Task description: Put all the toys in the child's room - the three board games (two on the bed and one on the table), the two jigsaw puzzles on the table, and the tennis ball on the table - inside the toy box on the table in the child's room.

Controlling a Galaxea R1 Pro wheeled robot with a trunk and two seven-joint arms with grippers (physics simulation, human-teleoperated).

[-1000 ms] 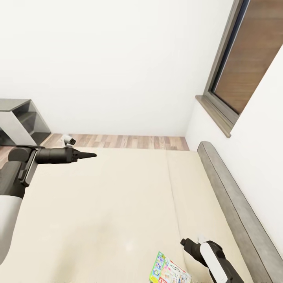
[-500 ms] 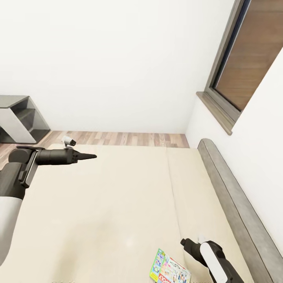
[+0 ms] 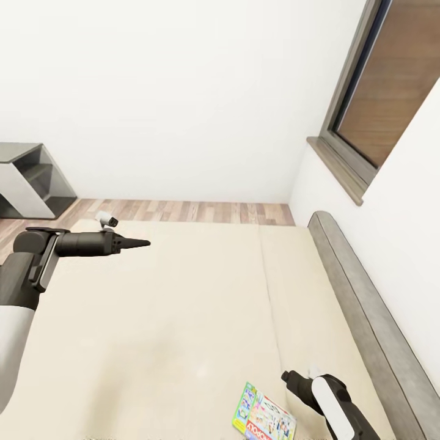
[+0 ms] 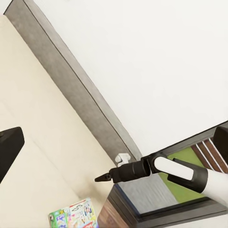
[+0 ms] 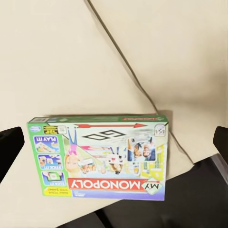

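Note:
One board game [image 3: 264,418], a flat green and blue box with a red band, lies on the beige bed [image 3: 183,305] near its front edge. In the right wrist view the board game [image 5: 97,159] is flat on the mattress, straight ahead of the open fingers [image 5: 9,147]. My right gripper [image 3: 286,376] hovers just above and to the right of it, holding nothing. My left gripper [image 3: 143,243] is held out over the far left of the bed, open and empty. From the left wrist I see the right gripper [image 4: 99,179] above the board game [image 4: 73,216].
A grey headboard [image 3: 360,311] runs along the bed's right side under a white wall and a grey-framed window [image 3: 366,116]. Beyond the bed there is a strip of wood floor [image 3: 195,212], a grey shelf unit [image 3: 27,180] and a small white object [image 3: 107,218].
The whole picture has shifted a little, so the camera moved: more of the board game shows at the bottom edge. Both arms keep their pose.

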